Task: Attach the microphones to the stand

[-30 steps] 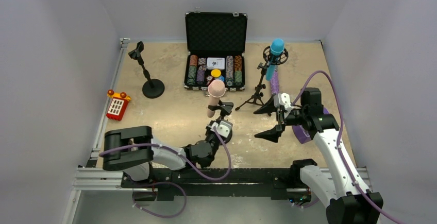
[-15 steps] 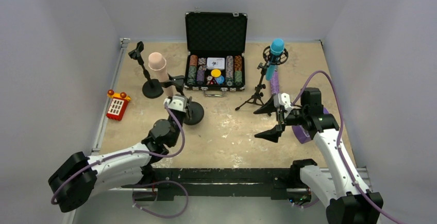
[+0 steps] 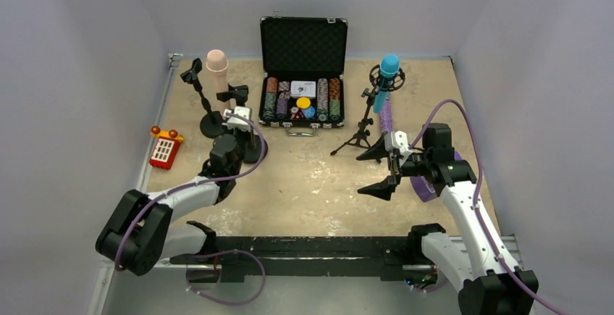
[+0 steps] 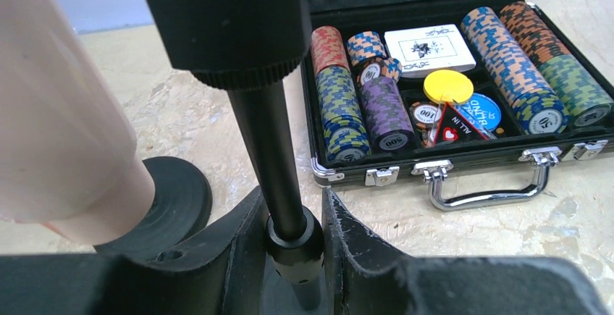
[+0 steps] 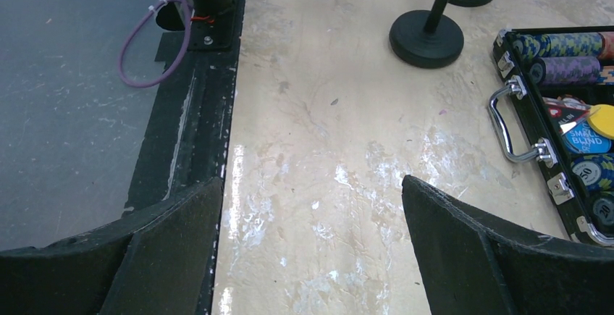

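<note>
Your left arm [image 3: 181,195] stretches forward, its black two-finger gripper [image 4: 293,239] clamped on a black stand pole [image 4: 271,141]; your right black gripper [image 3: 378,173] hovers mid-table, spread wide.

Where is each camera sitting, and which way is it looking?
Top external: above and behind the robot, looking down at the table; the left arm and right arm show.
Left wrist: on the left gripper, facing the poker case; its fingers clamp a stand pole beside the pink microphone.
Right wrist: on the right gripper, looking low across the table; its open fingers show.
Shared: all three see the poker case.
</note>
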`<state>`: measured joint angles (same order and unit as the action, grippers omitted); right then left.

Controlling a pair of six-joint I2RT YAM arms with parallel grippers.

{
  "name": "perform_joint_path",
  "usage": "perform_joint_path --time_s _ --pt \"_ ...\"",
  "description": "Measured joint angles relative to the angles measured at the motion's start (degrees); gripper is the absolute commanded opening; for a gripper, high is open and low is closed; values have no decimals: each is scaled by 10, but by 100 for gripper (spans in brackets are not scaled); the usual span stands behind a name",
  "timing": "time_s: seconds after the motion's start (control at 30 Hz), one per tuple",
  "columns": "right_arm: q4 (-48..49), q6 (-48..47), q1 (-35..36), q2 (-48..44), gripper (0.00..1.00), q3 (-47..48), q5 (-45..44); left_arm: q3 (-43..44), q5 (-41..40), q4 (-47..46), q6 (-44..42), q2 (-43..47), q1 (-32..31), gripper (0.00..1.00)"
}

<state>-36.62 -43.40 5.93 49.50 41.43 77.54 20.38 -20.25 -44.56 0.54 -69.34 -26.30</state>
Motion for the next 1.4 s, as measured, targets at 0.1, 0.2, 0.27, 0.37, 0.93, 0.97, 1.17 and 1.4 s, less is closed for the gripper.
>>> perform_joint_path --time_s 0.1,0.2,0.27,0.37,0.93,0.97,1.17,1.4 --pt "0 -2 0 0 98 0 0 17 27 -7 6 -36 21 0" --pt "-1 -4 0 0 99 0 0 23 40 -30 9 -59 26 0" --pt "-2 -6 0 0 99 0 0 23 44 -43 14 -67 27 0" --pt "-4 -9 0 3 99 0 0 21 49 -49 23 -71 27 21" --pt "-13 -13 0 9 99 0 0 -24 48 29 100 91 27 92" --pt "-13 -13 0 9 99 0 0 -25 49 49 108 110 27 93" --pt "-15 -15 0 9 99 0 0 -25 63 184 162 235 27 94" --pt "-15 -17 0 9 99 0 0 -14 94 374 201 353 27 95"
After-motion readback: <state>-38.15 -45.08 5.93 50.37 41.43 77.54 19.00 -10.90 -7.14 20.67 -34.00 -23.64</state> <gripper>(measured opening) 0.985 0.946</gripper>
